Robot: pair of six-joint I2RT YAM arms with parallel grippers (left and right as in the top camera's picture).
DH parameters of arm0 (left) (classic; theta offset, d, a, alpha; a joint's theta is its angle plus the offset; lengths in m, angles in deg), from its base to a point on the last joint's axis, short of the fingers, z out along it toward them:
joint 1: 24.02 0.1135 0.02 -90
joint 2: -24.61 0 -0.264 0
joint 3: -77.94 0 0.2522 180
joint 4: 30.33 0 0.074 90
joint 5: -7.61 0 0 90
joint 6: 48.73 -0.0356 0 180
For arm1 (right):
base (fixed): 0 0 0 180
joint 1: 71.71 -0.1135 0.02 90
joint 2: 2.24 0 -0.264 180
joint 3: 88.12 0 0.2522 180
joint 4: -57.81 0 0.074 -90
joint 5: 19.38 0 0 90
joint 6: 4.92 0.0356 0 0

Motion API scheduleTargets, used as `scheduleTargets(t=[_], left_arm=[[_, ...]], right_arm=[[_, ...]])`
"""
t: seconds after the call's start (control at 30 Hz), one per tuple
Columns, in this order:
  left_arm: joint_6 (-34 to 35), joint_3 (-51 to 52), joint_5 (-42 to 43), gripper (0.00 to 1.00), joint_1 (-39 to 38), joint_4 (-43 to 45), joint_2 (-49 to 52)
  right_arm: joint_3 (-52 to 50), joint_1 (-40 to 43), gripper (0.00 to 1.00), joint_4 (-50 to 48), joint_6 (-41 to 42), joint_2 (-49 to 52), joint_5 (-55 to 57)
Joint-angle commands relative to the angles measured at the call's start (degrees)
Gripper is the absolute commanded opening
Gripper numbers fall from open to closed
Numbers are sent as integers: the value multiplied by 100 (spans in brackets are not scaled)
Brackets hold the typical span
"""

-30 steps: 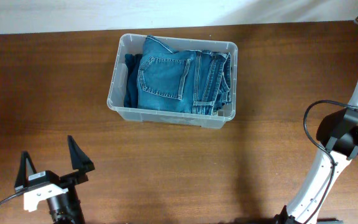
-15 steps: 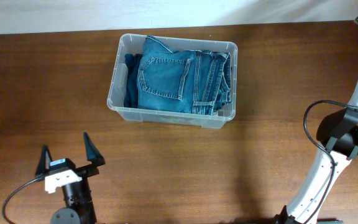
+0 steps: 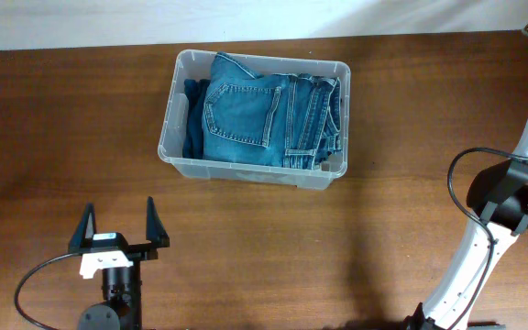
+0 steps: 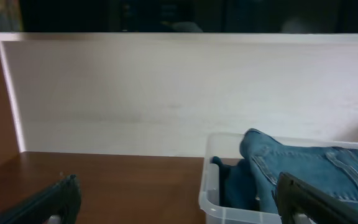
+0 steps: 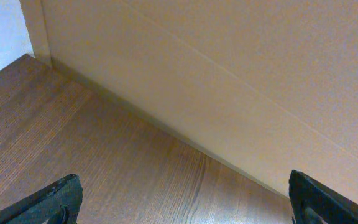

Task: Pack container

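Note:
The container (image 3: 174, 147), a clear plastic tub with a thick rim, stands at the back middle of the table and holds folded blue jeans (image 3: 264, 119). Its near left corner (image 4: 207, 196) and the jeans (image 4: 309, 168) also show in the left wrist view. My left gripper (image 3: 119, 227) is open and empty at the front left, well in front of the tub, its fingertips pointing toward the back wall. My right gripper's fingertips (image 5: 185, 199) are spread wide and empty over bare table beside a pale wall; in the overhead view they are off the frame.
The right arm (image 3: 498, 202) rises along the right edge of the table. A pale wall (image 4: 166, 87) runs behind the table's far edge. Brown wood table (image 3: 383, 229) surrounds the tub.
My left gripper has slid to the right along the front of the table and turned to face the back wall squarely. The tub, jeans and right arm have not moved.

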Motion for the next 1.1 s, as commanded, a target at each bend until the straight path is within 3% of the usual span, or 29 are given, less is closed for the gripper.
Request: scheduleTargets(t=[0.0,0.73,1.07], left_arm=[[-46,186,411,99,37,11,-61],[-72,317,479,99,28,516,-61],[-70,317,-560,99,28,1001,-61]], right_arm=[[136,4,98,-17,31,-79,31],[136,4,98,-17,31,-79,31],[136,4,98,-17,31,-79,31]])
